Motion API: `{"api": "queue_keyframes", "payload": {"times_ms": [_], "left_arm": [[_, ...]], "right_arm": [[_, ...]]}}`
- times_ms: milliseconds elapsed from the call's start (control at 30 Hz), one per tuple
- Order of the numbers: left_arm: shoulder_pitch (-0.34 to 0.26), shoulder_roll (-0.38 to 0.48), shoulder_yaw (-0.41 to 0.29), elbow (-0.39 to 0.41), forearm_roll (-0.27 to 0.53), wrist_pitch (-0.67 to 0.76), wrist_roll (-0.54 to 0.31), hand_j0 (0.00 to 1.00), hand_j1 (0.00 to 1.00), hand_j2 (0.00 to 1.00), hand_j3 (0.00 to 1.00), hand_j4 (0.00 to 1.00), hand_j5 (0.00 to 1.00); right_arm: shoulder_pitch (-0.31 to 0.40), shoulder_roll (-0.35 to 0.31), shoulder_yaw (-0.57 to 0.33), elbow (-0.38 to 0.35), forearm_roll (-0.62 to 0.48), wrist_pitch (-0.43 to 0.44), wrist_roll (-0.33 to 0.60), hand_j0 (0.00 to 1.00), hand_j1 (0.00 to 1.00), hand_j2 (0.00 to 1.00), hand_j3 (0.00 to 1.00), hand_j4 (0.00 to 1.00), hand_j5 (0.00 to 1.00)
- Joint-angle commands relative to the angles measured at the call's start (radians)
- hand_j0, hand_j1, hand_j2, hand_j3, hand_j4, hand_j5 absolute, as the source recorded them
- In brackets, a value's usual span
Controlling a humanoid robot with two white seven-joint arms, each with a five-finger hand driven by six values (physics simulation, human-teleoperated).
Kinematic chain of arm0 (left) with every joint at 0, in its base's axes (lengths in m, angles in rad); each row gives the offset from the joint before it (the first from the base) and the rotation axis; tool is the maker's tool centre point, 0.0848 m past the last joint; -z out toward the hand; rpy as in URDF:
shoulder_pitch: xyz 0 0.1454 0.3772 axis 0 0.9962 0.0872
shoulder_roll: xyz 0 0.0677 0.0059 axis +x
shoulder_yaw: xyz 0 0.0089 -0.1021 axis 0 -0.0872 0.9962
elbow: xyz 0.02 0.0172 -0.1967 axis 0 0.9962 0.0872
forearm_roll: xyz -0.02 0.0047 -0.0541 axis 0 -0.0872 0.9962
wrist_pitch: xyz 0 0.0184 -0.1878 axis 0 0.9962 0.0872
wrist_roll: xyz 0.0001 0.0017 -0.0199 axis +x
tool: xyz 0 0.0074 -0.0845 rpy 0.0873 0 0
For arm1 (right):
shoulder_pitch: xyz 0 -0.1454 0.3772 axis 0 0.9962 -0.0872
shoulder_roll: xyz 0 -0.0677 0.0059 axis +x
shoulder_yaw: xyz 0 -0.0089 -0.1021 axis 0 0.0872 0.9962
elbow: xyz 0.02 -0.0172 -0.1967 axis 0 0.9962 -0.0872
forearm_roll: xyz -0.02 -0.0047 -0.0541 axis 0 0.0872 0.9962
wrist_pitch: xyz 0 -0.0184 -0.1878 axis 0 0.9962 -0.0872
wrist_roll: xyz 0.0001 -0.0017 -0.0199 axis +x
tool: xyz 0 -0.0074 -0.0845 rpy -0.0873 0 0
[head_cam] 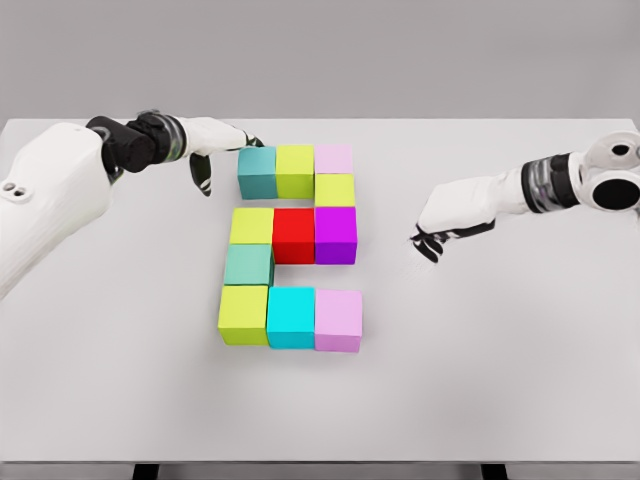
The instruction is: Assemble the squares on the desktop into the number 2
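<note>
teal cube [257,171] just beside left hand [222,145] | fingers released | likely light, rigid, grip opposite flat sides | right hand [445,222] released

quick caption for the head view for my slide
Eleven colored cubes form a 2 on the white table; left hand by the top-left teal cube, right hand open alongside.

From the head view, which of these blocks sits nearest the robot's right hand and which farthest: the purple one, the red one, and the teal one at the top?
Measured from the right hand:
1. Purple block, right end of the middle row, nearest.
2. Red block, just left of the purple one, in the middle.
3. Teal block, top-left corner, beside the left hand, farthest.
</note>
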Motion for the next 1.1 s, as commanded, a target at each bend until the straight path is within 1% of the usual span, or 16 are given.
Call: {"api": "queue_keyframes", "payload": {"times_ms": [0,33,133,267,400,467,500,533,600,633,667,700,733,867,967,1067], "left_arm": [[0.000,0.005,0.001,-0.002,-0.001,-0.011,-0.001,1.00,1.00,1.00,1.00,1.00,1.00],[0.002,0.005,0.001,-0.002,-0.001,-0.011,-0.001,1.00,1.00,1.00,1.00,1.00,1.00],[0.000,0.003,0.001,0.001,-0.001,-0.009,0.001,1.00,1.00,1.00,1.00,1.00,1.00],[-0.002,0.003,-0.001,0.009,0.001,-0.008,0.001,1.00,1.00,1.00,1.00,1.00,1.00],[-0.021,0.003,0.005,0.034,-0.009,-0.003,0.007,1.00,1.00,1.00,1.00,1.00,1.00],[-0.035,0.021,0.021,0.020,-0.006,-0.009,0.010,1.00,1.00,1.00,1.00,1.00,1.00],[-0.028,0.069,0.087,-0.048,0.002,-0.041,0.012,1.00,1.00,1.00,1.00,1.00,1.00],[-0.005,0.153,0.151,-0.147,0.034,-0.091,0.010,1.00,1.00,1.00,1.00,1.00,1.00],[0.051,0.348,0.160,-0.354,0.211,-0.204,0.010,1.00,1.00,1.00,1.00,1.00,1.00],[0.084,0.437,0.182,-0.414,0.294,-0.357,0.013,1.00,1.00,1.00,1.00,1.00,1.00],[0.143,0.442,0.248,-0.428,0.295,-0.519,0.013,1.00,1.00,1.00,1.00,1.00,1.00],[0.215,0.439,0.317,-0.436,0.295,-0.519,0.013,1.00,1.00,1.00,1.00,1.00,1.00],[0.255,0.437,0.343,-0.445,0.292,-0.519,0.013,1.00,1.00,1.00,1.00,1.00,1.00],[0.316,0.466,0.397,-0.453,0.274,-0.519,0.010,1.00,1.00,1.00,1.00,1.00,1.00],[0.350,0.491,0.400,-0.450,0.275,-0.519,0.010,1.00,1.00,1.00,1.00,1.00,1.00],[0.351,0.485,0.395,-0.391,0.275,-0.519,0.010,1.00,1.00,1.00,1.00,1.00,1.00]], "right_arm": [[-0.002,-0.030,-0.022,0.031,-0.006,0.002,0.000,0.77,0.77,0.77,0.77,0.77,0.77],[-0.008,-0.032,-0.023,0.038,-0.006,0.002,0.000,1.00,1.00,1.00,1.00,1.00,1.00],[-0.012,-0.047,-0.078,0.046,-0.009,0.002,0.000,1.00,1.00,1.00,1.00,1.00,1.00],[-0.014,-0.065,-0.078,0.109,-0.008,0.002,0.000,1.00,1.00,1.00,1.00,1.00,1.00],[-0.002,-0.099,-0.075,0.110,-0.005,0.002,0.000,1.00,1.00,1.00,1.00,1.00,1.00],[-0.012,-0.102,-0.084,0.113,-0.005,0.002,0.000,1.00,1.00,1.00,1.00,1.00,1.00],[-0.002,-0.101,-0.150,0.115,-0.006,0.002,0.000,1.00,1.00,1.00,1.00,1.00,1.00],[0.002,-0.093,-0.160,0.113,-0.006,0.002,0.000,1.00,1.00,1.00,1.00,1.00,1.00],[0.002,-0.087,-0.160,0.112,-0.006,0.002,0.000,1.00,1.00,1.00,1.00,1.00,1.00],[0.003,-0.088,-0.161,0.112,-0.006,0.002,0.000,1.00,1.00,1.00,1.00,1.00,1.00],[0.003,-0.091,-0.161,0.112,-0.006,0.002,0.000,1.00,1.00,1.00,1.00,1.00,1.00],[0.005,-0.091,-0.161,0.112,-0.006,0.002,0.000,1.00,1.00,1.00,1.00,1.00,1.00],[0.005,-0.087,-0.160,0.110,-0.006,0.002,0.000,1.00,1.00,1.00,1.00,1.00,1.00],[0.017,-0.091,-0.166,0.115,-0.006,0.002,0.000,1.00,1.00,1.00,1.00,1.00,1.00],[0.017,-0.087,-0.169,0.117,-0.006,0.002,0.000,1.00,1.00,1.00,1.00,1.00,1.00],[0.020,-0.078,-0.169,0.149,-0.006,0.002,0.000,1.00,1.00,1.00,1.00,1.00,1.00]]}}
